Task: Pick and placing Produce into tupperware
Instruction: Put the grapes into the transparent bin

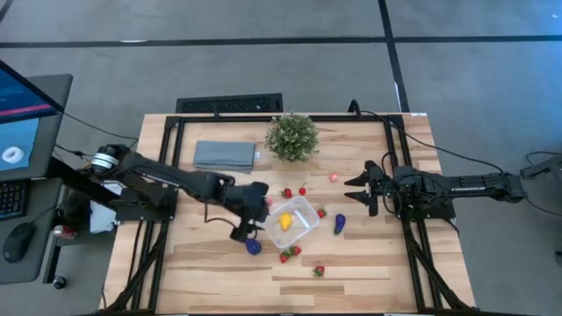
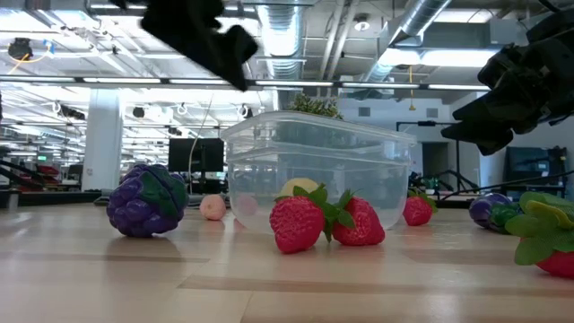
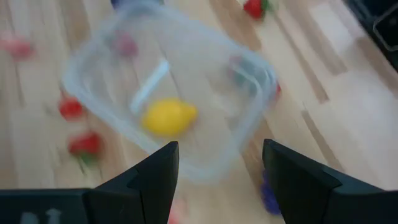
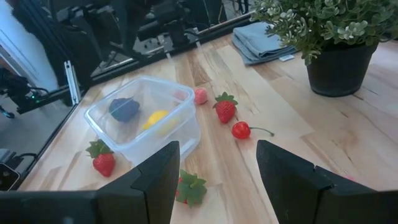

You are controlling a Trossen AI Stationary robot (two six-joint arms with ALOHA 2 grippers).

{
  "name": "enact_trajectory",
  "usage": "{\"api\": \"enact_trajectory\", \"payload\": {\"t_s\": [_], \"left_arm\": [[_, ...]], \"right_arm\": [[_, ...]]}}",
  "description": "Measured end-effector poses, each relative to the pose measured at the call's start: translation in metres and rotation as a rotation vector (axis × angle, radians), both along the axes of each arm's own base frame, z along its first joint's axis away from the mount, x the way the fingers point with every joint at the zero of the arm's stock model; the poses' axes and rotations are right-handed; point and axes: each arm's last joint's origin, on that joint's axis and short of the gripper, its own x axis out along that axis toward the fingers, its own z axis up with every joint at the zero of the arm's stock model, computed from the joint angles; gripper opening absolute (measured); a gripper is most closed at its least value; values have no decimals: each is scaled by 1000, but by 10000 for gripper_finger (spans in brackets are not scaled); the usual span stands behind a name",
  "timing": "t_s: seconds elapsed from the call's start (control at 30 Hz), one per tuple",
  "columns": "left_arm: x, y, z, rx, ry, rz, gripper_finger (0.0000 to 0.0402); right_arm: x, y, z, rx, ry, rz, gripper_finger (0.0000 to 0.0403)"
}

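We locate the tupperware (image 1: 294,219) near the centre of the table, upright, with the yellow piece (image 1: 285,221) lying inside it. In the left wrist view that yellow piece (image 3: 168,116) rests on the box floor and nothing else is clearly inside.

Around the box we note: two strawberries (image 2: 323,221) touching each other just in front of it in the low view, a dark purple piece (image 1: 253,247) beside its left corner, a second purple piece (image 1: 339,224) to its right, a cherry (image 4: 241,130) and another strawberry (image 4: 226,107) on its far side, and one strawberry (image 1: 318,270) lying apart toward the near edge.

The left gripper (image 1: 250,219) hangs above the table at the box's left end. Its fingers (image 3: 155,174) are spread, with nothing between them and no contact with the box.

The right gripper (image 1: 356,189) waits to the right of the box, well apart from it, fingers (image 4: 158,171) spread and empty.

A potted plant (image 1: 291,136) and a folded cloth (image 1: 225,155) sit at the far side.
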Motion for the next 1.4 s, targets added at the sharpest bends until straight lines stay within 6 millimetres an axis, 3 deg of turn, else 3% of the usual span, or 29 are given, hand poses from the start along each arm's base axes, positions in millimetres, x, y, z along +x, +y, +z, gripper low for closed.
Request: {"api": "enact_trajectory", "payload": {"t_s": [0.33,0.67,0.9,1.13,1.4], "left_arm": [[-30,-70,-2,78,-14,171,222],[-68,-111,-22,213,-137,328,222],[-78,-113,-43,261,-269,401,222],[-77,-91,-74,205,-214,436,222],[-70,-91,-76,75,-163,334,222]], "right_arm": [[0,0,-1,-73,8,21,238],[1,0,1,-91,-11,24,238],[2,0,12,-133,-96,27,238],[3,8,32,-173,-170,201,238],[1,20,50,-224,-207,315,238]]}}
